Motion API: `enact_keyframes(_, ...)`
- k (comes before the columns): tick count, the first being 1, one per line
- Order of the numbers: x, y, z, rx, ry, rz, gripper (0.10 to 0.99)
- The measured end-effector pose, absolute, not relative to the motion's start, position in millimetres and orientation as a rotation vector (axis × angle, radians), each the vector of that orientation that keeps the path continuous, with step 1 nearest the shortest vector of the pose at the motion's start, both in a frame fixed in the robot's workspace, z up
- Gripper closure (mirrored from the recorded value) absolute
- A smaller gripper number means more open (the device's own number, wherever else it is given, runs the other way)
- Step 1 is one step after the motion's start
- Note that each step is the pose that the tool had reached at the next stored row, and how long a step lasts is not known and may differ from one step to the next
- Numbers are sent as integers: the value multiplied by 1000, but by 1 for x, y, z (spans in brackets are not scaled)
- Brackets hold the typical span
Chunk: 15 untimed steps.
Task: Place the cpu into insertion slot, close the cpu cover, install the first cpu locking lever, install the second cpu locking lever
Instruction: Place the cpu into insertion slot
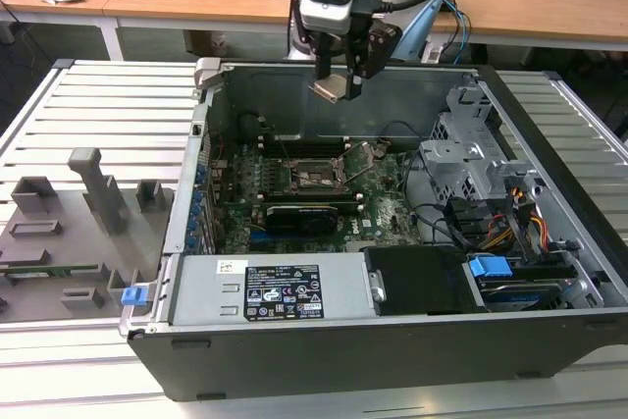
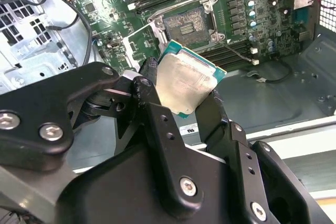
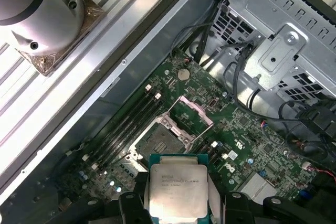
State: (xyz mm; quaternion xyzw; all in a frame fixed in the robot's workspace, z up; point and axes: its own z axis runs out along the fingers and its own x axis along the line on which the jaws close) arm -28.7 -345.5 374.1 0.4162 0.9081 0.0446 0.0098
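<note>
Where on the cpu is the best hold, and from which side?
Its two opposite edges, pinched from the metal-top side, as the gripper holds the cpu here. It is thin, flat and square, so only edges offer parallel faces; the underside is likely free for the insertion slot.

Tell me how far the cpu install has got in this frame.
Done: none of the four steps; the cpu is held, not seated. In hand: the gripper is shut on it, above the open case. Left: the insertion slot lies empty and the cpu cover stands open, so seating, closing and locking remain.
</note>
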Motion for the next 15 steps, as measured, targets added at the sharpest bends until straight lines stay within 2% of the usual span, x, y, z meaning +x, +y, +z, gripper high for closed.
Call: enact_keyframes(15, -29, -345, 368, 1426, 2771, 137, 549)
